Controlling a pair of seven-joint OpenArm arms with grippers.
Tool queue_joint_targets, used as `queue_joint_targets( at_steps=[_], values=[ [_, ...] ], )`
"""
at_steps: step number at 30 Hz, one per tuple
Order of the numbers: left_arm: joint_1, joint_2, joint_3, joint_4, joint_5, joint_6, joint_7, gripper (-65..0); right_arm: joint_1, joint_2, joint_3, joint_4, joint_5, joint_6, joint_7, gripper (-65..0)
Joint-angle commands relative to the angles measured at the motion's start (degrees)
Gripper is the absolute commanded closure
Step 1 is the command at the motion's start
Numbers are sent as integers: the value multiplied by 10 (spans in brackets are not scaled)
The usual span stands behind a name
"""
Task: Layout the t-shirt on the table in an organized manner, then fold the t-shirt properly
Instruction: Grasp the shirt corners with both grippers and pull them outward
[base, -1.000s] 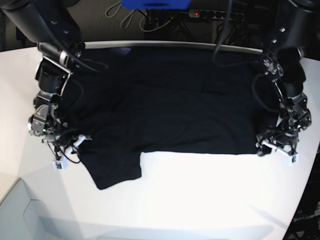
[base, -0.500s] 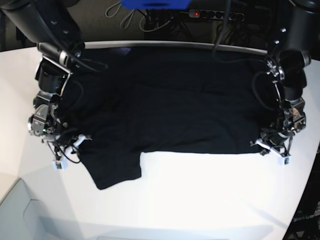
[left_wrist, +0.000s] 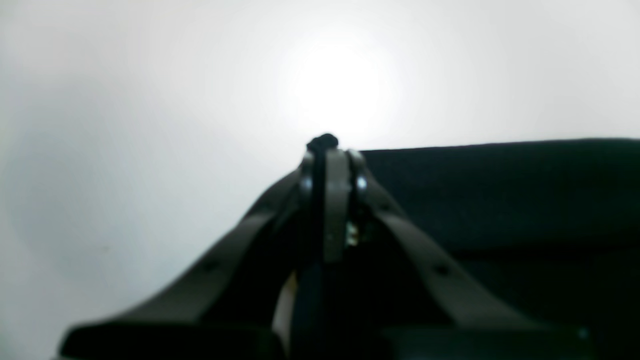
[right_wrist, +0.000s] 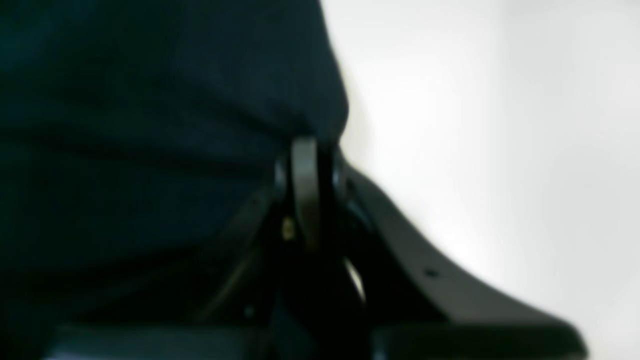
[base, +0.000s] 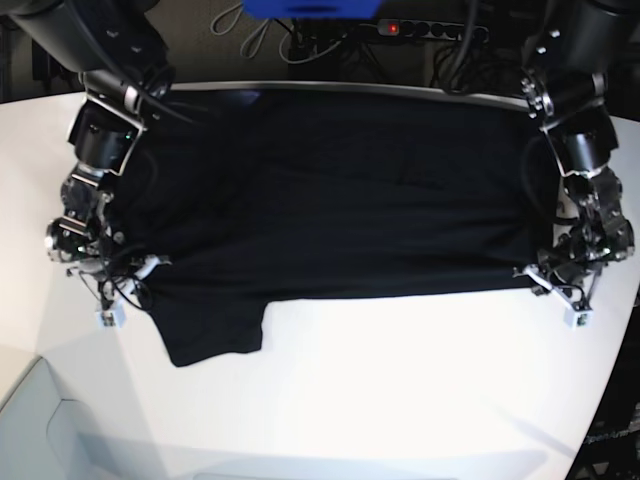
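The black t-shirt (base: 340, 190) lies spread wide across the far half of the white table (base: 400, 400), pulled flat between both arms. One sleeve (base: 215, 335) juts toward the near side at the left. At the base view's right, my left gripper (base: 548, 282) is shut on the shirt's near corner. In the left wrist view, a nub of black cloth pokes out of my left gripper (left_wrist: 330, 152), with the t-shirt (left_wrist: 500, 200) to its right. My right gripper (base: 138, 272) is shut on the t-shirt's edge by the sleeve. Up close, my right gripper (right_wrist: 305, 147) pinches the t-shirt (right_wrist: 150, 125).
A power strip (base: 420, 28) and loose cables lie behind the table's curved far edge. A blue object (base: 310, 8) sits at the top of the base view. Bare white tabletop (left_wrist: 150, 100) spreads on the near side of the shirt.
Both grippers closed on the shirt's near corners and drew apart. The cloth is now taut and smoother, its near edge straighter, and the sleeve shifted left.
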Motion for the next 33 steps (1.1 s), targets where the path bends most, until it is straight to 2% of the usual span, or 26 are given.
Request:
queue_joint_targets(
  at_steps=[1, 3, 14, 18, 23, 33],
  values=[
    [-9, -8, -1, 35, -14, 2, -3, -1, 11, 2, -1, 29, 5, 13, 12, 0],
    [13, -8, -1, 73, -30, 2, 15, -1, -5, -6, 2, 67, 5, 34, 12, 0],
    [104, -11, -4, 231, -101, 3, 78, -1, -124, -31, -5, 282, 5, 34, 12, 0],
    [140, -6, -52, 282, -118, 3, 94, -1, -172, -31, -24, 352, 6, 34, 12, 0],
    [166, 5, -84, 325, -121, 3, 126, -1, -230, -49, -26, 442, 5, 34, 12, 0],
    [211, 11, -87, 354, -121, 3, 124, -1, -357, -58, -57, 532, 6, 34, 13, 0]
  ],
)
